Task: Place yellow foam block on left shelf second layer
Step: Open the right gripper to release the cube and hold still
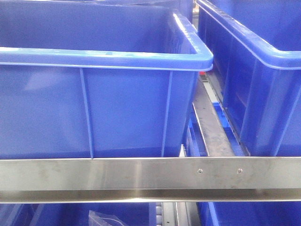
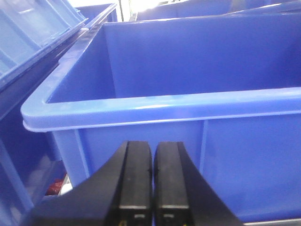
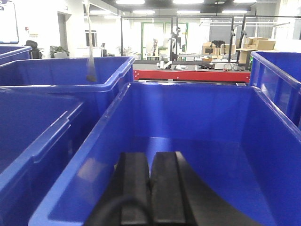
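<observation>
Two blue plastic bins are seen in the front view: a large bin (image 1: 94, 108) on the left and a second bin (image 1: 254, 80) on the right, both cut off by the frame edges. One steel shelf rail (image 1: 150, 179) with two screws crosses below them, and a dark metal rail (image 1: 211, 127) runs between the bins. Parts of more blue bins and a scrap of clear plastic film (image 1: 106, 219) are glimpsed underneath, too cropped to be counted.

One left gripper (image 2: 153, 188) is shown in front of a bin wall (image 2: 235, 155), its two black fingers slightly apart with nothing between them. One right gripper (image 3: 150, 188) is held above an open bin (image 3: 197, 141), its fingers drawn together on nothing.

The yellow foam block is not seen in any view.
</observation>
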`<state>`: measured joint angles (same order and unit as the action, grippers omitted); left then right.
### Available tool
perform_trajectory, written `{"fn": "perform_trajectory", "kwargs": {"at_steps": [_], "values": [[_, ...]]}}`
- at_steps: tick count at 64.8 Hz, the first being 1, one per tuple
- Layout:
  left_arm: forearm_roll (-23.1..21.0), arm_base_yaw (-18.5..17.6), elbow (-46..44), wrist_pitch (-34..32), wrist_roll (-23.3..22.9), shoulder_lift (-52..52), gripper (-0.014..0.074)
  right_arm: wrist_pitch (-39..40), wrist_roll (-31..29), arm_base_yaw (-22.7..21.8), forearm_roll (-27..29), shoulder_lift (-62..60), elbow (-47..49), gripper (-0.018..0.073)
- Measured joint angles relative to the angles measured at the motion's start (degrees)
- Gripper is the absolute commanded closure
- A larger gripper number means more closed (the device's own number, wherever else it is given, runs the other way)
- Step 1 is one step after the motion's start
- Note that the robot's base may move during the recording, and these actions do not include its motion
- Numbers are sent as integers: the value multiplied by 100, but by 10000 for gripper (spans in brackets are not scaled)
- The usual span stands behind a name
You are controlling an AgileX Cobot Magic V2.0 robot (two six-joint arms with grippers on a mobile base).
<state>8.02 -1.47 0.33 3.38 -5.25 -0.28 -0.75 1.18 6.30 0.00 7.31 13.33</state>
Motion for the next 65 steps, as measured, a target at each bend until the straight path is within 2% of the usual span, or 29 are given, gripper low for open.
{"fn": "perform_trajectory", "kwargs": {"at_steps": [12,29,65], "values": [[0,0,0,0,0,0,460,-99,0,-104,0,-710,-624,505],[0,0,0,0,0,0,460,-220,-10,-104,0,-795,-1450,505],[0,0,0,0,0,0,460,75,-10,-104,0,-795,-1513,505]]}}
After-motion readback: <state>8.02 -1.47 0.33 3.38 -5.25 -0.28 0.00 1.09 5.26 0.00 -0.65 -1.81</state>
